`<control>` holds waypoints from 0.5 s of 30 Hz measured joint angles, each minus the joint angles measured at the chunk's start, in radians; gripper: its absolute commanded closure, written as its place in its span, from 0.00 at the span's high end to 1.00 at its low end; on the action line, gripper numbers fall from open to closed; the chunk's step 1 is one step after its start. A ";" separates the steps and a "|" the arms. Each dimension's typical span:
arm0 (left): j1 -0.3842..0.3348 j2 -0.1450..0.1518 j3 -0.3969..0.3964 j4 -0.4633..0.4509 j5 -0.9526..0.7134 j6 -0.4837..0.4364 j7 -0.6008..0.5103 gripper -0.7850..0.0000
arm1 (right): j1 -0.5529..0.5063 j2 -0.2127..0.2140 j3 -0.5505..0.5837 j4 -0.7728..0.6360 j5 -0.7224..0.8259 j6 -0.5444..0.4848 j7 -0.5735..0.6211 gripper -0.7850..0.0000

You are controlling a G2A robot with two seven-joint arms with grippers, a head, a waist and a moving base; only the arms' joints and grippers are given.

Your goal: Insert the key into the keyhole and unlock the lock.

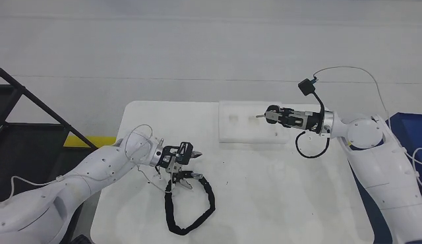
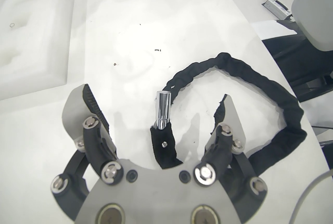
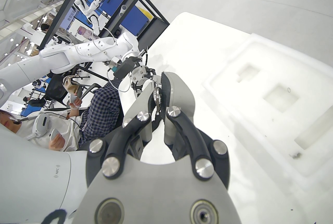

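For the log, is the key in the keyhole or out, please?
Out: the right pincer holds the key over the foam tray, apart from the lock cylinder lying inside the open left pincer.

My left arm and right arm wear smooth white shells. A black cable loops at my right wrist, and a thin grey wire arcs behind it. My left end effector and right end effector share grey metal plates, black linkages, silver round pins and ribbed black pads. One shell bears a small grey marking.
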 measured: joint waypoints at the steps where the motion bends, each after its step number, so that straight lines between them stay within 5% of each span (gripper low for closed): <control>1: 0.005 -0.001 -0.003 0.004 0.005 0.021 0.003 1.00 | 0.000 0.000 0.000 0.000 0.000 0.000 0.000 0.00; 5: 0.022 -0.005 -0.008 0.016 0.039 0.088 0.015 1.00 | 0.000 0.000 0.000 0.000 0.000 0.000 0.000 0.00; 15: 0.025 -0.040 0.001 0.071 0.107 0.069 0.043 1.00 | 0.000 0.000 0.000 0.000 0.000 0.000 0.000 0.00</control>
